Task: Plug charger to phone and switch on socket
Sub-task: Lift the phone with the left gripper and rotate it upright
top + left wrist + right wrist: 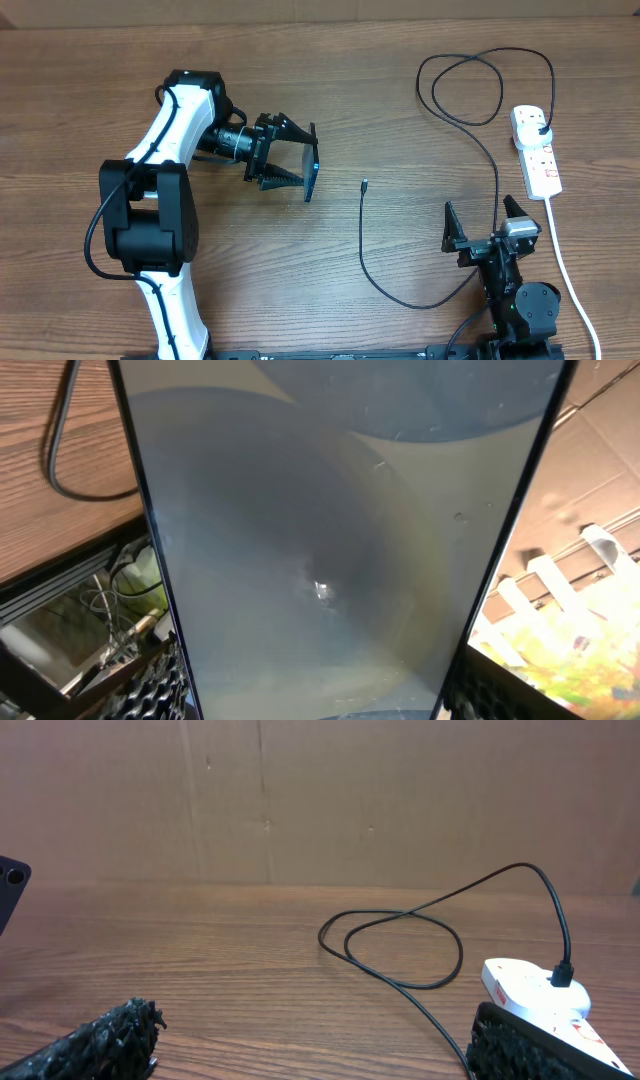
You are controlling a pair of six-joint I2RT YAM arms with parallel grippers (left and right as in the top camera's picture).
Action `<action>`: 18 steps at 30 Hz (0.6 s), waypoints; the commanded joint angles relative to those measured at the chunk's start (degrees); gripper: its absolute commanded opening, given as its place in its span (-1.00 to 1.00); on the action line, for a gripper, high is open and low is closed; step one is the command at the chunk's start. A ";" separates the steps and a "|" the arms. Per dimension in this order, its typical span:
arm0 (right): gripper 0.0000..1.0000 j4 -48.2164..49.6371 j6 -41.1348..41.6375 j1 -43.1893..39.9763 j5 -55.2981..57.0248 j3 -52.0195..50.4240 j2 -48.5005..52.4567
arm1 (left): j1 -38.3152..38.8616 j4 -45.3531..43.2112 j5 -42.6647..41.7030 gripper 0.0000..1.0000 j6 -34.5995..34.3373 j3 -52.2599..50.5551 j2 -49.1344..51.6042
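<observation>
My left gripper is shut on the phone and holds it on edge above the table, left of centre. In the left wrist view the phone's grey screen fills the frame between my fingers. The charger, a thin black cable, runs from its small plug tip in a loop to a black plug in the white socket strip at the right. My right gripper is open and empty, below the strip. The right wrist view shows the cable and the strip.
A thick white cord runs from the strip toward the front right edge. The cable loops at the far right. A cardboard wall stands behind the table.
</observation>
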State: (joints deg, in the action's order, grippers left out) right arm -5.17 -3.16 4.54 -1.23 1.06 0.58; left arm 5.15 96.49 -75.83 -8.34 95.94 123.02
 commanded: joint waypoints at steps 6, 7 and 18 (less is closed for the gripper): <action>1.00 0.33 0.28 0.22 0.28 -0.59 -0.42 | -0.72 0.42 -9.53 0.50 1.46 1.44 0.39; 1.00 0.33 0.28 0.22 0.28 -0.59 -0.42 | -0.76 0.42 -10.34 0.49 1.46 1.44 0.39; 0.99 0.33 0.28 0.22 0.28 -0.59 -0.42 | -0.79 0.42 -12.15 0.49 1.77 1.44 0.39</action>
State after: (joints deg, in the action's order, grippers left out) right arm -5.19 -3.16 4.56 -1.23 1.06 0.58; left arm 4.75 96.64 -84.49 -8.34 95.94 123.02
